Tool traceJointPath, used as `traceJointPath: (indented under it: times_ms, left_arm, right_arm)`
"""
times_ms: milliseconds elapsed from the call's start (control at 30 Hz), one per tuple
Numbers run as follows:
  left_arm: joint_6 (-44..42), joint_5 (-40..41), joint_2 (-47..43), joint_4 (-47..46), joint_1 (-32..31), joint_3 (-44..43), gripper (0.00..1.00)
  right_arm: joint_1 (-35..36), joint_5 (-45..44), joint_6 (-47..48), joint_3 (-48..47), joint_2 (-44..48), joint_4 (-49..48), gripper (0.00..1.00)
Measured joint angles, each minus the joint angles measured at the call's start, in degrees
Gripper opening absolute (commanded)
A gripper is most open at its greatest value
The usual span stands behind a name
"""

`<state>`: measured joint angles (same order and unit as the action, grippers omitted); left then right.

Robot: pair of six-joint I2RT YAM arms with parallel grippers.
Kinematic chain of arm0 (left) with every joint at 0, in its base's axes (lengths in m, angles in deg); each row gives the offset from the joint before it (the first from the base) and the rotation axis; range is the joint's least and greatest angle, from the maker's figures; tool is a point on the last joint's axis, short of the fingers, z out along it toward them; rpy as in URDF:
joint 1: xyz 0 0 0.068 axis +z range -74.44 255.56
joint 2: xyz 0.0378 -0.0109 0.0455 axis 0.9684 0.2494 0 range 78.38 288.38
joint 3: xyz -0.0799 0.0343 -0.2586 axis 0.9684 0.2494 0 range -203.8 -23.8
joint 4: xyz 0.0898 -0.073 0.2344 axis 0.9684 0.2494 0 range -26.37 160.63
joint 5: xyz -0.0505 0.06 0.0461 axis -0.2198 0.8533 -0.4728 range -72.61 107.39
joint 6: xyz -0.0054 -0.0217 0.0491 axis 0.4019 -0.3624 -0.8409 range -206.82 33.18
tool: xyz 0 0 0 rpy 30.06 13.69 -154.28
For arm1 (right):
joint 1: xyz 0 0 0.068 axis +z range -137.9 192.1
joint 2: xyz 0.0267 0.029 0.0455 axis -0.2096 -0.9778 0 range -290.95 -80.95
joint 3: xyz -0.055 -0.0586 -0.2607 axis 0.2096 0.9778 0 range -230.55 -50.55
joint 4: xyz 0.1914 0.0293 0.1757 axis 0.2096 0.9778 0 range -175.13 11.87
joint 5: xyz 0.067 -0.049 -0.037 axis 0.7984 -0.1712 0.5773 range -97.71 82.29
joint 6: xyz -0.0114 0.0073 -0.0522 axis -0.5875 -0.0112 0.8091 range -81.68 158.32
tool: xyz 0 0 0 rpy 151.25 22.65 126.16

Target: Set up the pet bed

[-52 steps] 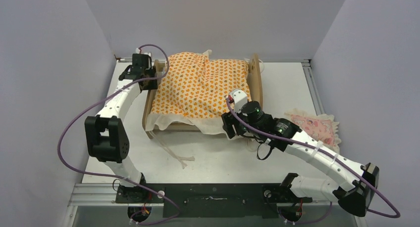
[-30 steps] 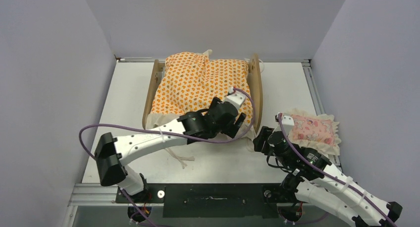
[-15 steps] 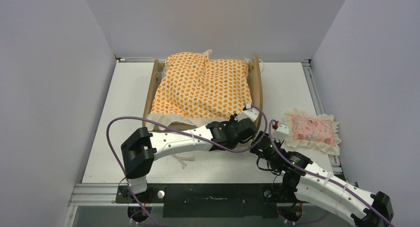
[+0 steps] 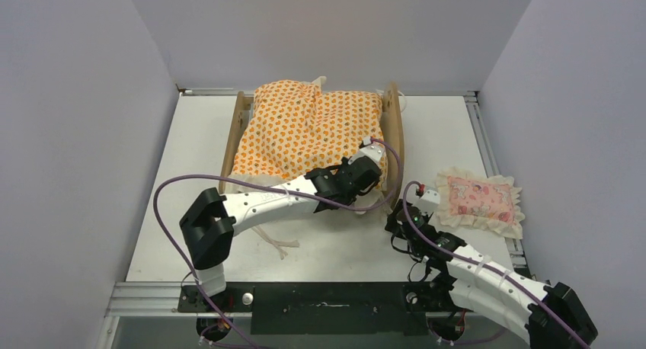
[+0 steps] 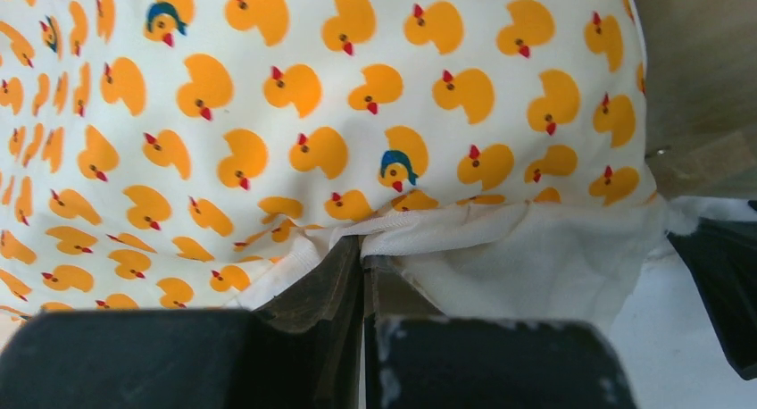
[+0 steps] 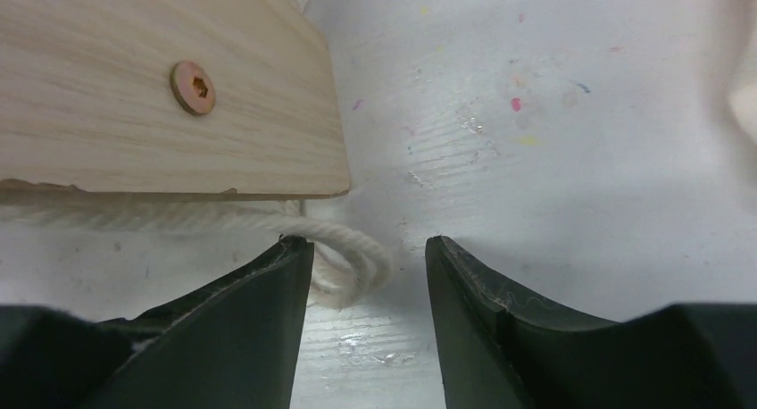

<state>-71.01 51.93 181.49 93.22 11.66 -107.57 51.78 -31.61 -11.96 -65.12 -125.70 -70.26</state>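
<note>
Lying in the pet bed (image 4: 395, 132), the mattress (image 4: 305, 132) has its ruffle (image 5: 500, 248) pinched by the left gripper (image 5: 361, 246); right gripper (image 6: 369, 253) open, empty; pillow (image 4: 480, 199) outside

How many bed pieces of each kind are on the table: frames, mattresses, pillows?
Frames: 1, the wooden pet bed
Mattresses: 1, the orange duck-print mattress lying in the frame
Pillows: 1, the pink frilled pillow on the table beside the frame
Total: 3

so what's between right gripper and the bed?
Right wrist view: a white cord loop on the table, between the open right gripper and a plywood corner of the pet bed.
</note>
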Motion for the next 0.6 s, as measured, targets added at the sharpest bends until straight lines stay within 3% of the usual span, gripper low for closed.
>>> traceJointPath:
  times_ms: [167,400,600]
  left_arm:
    - [0.02,-2.78,-0.81,-0.28,3.02,-0.50,0.00]
    - [0.07,-6.27,-2.14,-0.33,6.82,-0.50,0.00]
    - [0.07,-8.72,-3.98,-0.72,11.67,-0.50,0.00]
  right_arm:
    - [-0.33,4.09,3.89,1.01,-4.37,-6.12,0.06]
    - [-0.33,10.67,7.78,-4.09,-2.10,0.13,0.05]
    - [-0.33,17.40,13.09,-24.39,-2.21,12.55,0.05]
